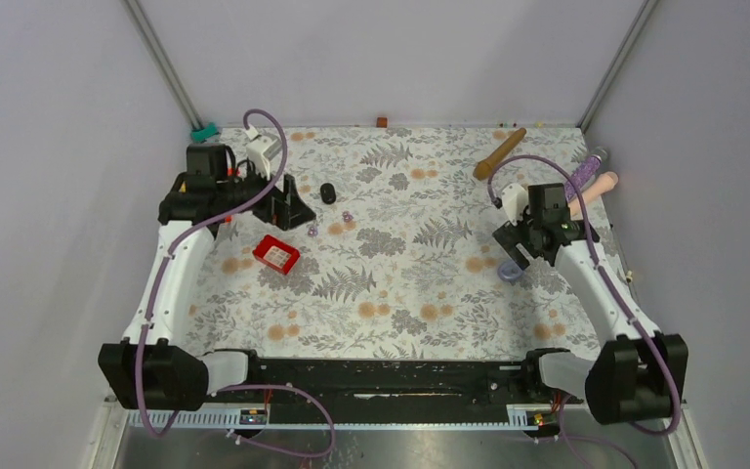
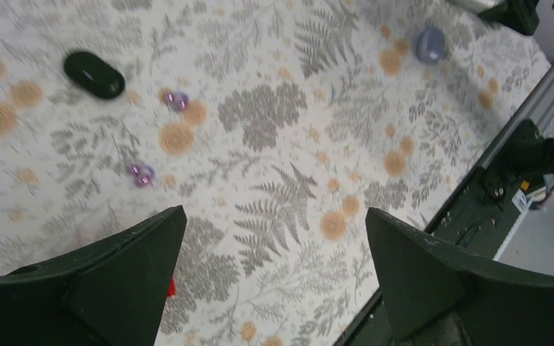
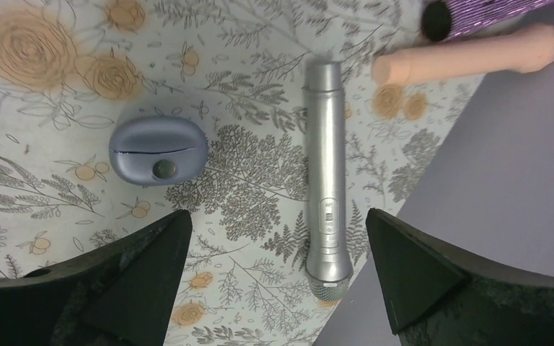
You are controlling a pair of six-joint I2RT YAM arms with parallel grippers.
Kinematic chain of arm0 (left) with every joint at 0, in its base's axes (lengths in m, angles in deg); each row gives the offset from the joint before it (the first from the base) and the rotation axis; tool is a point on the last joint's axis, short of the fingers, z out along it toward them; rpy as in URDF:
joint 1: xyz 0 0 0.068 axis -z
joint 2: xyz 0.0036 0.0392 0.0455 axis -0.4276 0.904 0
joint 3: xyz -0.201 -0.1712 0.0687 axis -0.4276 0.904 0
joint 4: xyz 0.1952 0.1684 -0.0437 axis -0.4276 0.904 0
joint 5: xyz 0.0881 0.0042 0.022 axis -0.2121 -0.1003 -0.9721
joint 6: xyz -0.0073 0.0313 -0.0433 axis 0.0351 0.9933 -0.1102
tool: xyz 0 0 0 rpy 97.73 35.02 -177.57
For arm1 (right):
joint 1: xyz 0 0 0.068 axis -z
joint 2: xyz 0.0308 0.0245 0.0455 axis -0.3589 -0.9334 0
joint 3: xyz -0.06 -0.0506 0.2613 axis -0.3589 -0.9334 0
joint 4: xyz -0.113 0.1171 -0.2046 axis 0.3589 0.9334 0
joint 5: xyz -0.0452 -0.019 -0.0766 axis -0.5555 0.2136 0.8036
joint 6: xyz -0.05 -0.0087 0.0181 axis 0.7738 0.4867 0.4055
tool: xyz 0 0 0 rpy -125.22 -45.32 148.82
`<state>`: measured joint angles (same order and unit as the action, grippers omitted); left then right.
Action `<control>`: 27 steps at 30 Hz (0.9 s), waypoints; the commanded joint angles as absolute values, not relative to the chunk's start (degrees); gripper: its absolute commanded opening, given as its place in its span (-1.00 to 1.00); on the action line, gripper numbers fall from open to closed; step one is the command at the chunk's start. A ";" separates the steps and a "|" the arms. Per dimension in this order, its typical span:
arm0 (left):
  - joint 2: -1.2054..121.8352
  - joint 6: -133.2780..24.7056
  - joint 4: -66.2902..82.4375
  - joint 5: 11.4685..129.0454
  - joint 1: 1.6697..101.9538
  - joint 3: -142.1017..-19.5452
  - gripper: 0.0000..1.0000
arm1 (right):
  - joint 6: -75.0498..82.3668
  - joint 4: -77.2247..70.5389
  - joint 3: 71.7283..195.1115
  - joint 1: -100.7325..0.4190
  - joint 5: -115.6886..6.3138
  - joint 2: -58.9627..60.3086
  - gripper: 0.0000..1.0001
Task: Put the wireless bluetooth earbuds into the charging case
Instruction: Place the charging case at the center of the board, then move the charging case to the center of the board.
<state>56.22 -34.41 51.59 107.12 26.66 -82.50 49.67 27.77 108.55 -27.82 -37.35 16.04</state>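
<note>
Two tiny pale purple plastic earbuds (image 2: 178,100) lie loose on the floral-print surface (image 1: 400,303), in its far left-centre part and apart from each other. One sits just beside the black oval plastic case (image 1: 327,193). The other lies between that case and the small red plastic tray (image 1: 275,253). Neither bud touches the case or the tray.

The left tool (image 2: 274,216) hangs above this patch with its jaws spread wide, grasping nothing. In its wrist view both buds lie on the cloth beyond the dark fingers (image 2: 115,281), the black oval case lies farther off, and a sliver of the red tray shows at the edge of one finger.

The pale lilac rounded plastic charging case (image 3: 158,151) sits closed on the right side of the surface, well apart from the earbuds and near the right tool (image 3: 274,216). That tool is also released, with its jaws wide and empty and the case lying just beyond its fingertips.

Beside the case, not touching it, lies a silver metal microphone-shaped cylinder (image 3: 326,180). Past it, at the right edge, a smooth peach-coloured rod (image 3: 469,54) and a glittery purple cylinder (image 3: 476,11) lie close together. A tan wooden rod (image 1: 499,154) lies near the far edge
</note>
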 commanded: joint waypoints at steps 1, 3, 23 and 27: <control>52.17 -29.46 53.85 105.88 26.45 -76.61 0.97 | 52.34 30.91 111.16 -24.93 -40.68 9.90 0.99; 50.42 -29.68 52.58 106.37 26.46 -74.74 0.97 | 52.24 32.57 111.79 -24.65 -43.21 7.35 0.99; 52.15 -28.61 52.26 108.25 26.14 -73.09 0.97 | 77.74 23.61 102.22 -24.66 -43.90 0.19 0.99; 52.49 -28.55 52.21 108.56 26.05 -73.00 0.97 | 80.09 22.35 103.85 -24.72 -46.20 -0.95 0.99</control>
